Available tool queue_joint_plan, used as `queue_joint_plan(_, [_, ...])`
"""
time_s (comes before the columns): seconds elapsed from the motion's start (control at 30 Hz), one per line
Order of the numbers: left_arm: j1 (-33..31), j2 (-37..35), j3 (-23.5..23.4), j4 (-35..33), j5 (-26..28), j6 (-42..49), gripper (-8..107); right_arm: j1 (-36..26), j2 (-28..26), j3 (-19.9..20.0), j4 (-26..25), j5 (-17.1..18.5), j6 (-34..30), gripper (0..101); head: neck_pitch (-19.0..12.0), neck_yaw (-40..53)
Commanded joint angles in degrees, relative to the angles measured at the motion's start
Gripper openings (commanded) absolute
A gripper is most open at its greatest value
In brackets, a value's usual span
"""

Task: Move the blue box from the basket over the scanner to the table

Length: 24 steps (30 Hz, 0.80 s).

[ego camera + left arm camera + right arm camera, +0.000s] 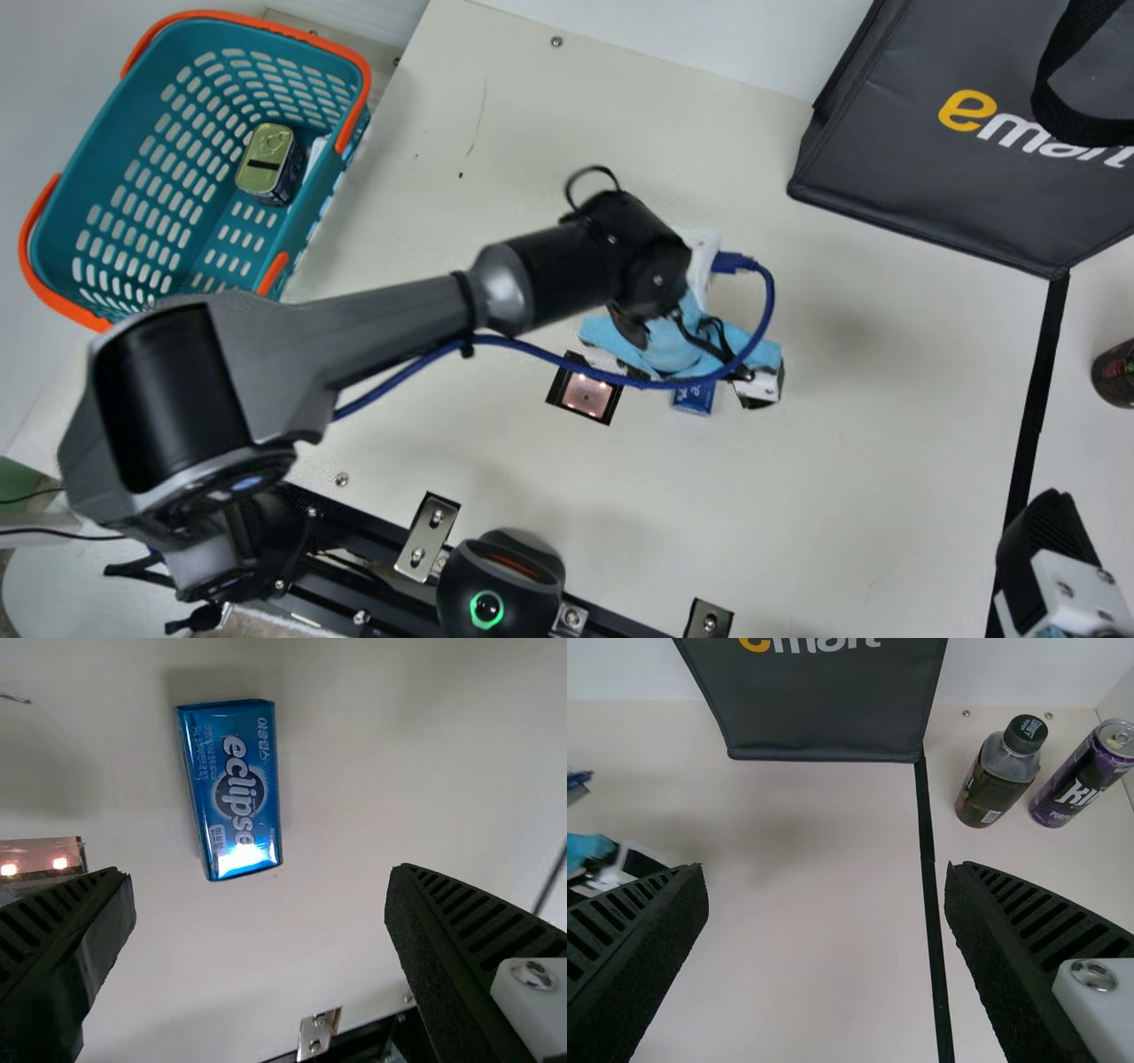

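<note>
Blue box (229, 790), glossy, oblong, dark-rimmed, pale lettering

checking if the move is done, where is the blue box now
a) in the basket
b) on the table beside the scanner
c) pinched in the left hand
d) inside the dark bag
b, the blue box lies flat on the table next to the scanner, well below the left hand's spread fingers and clear of both
</note>
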Motion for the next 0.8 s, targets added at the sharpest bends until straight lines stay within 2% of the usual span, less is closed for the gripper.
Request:
queue_joint_plan(0.0, [3.9, -3.0, 1.4, -4.0, 0.4, 9.4, 90, 0.0, 0.0, 0.0, 0.0, 0.0, 0.0, 95, -1.7, 0.1])
queue_joint_plan(0.2, [14.3, -9.8, 4.8, -9.7, 4.0, 22.8, 90, 0.0, 0.0, 0.0, 0.0, 0.0, 0.0, 95, -1.7, 0.1])
queue_joint_plan(0.43, [25.6, -18.1, 8.4, -10.4, 8.1, 33.1, 90, 0.0, 0.0, 0.0, 0.0, 0.0, 0.0, 95, -1.7, 0.1])
queue_joint_plan(0.57, [30.5, -23.0, 10.4, -7.8, 9.1, 36.9, 90, 0.0, 0.0, 0.0, 0.0, 0.0, 0.0, 95, -1.7, 0.1])
queue_joint_plan(0.77, [34.0, -31.3, 13.5, 0.8, 8.6, 38.7, 90, 0.0, 0.0, 0.0, 0.0, 0.0, 0.0, 95, -1.7, 0.1])
